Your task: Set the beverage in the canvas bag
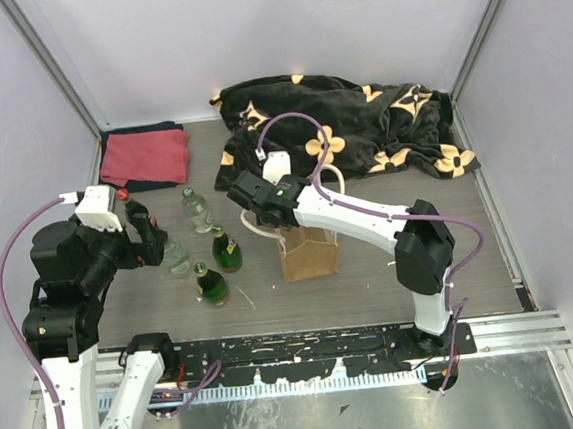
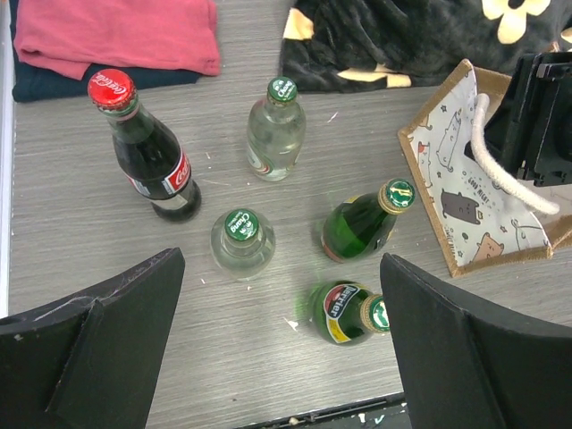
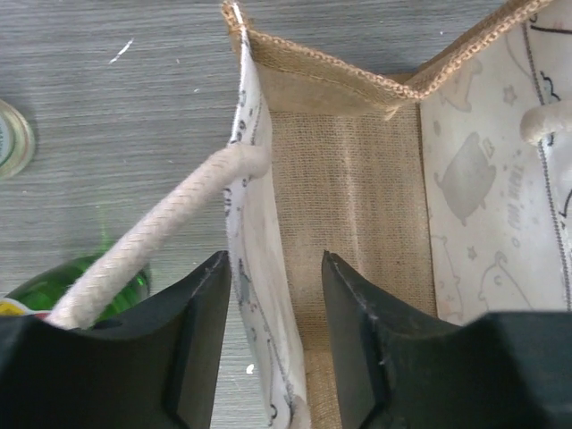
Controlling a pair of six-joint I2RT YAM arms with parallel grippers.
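Note:
The canvas bag [image 1: 308, 255] stands upright mid-table, tan with white rope handles and a pale printed side [image 2: 474, 192]. My right gripper [image 1: 270, 224] hangs over its left rim. In the right wrist view its fingers [image 3: 275, 261] straddle the bag's left wall [image 3: 259, 206], open, with a gap on both sides. Several bottles stand left of the bag: a red-capped cola bottle [image 2: 147, 161], two clear bottles [image 2: 275, 138] [image 2: 241, 241] and two green ones [image 2: 362, 223] [image 2: 349, 311]. My left gripper [image 2: 281, 268] is wide open and empty above them.
A black flower-patterned blanket [image 1: 358, 118] lies at the back. A red cloth [image 1: 146, 156] on a dark blue one sits back left. A black mounting rail [image 1: 328, 346] runs along the near edge. Grey walls enclose both sides.

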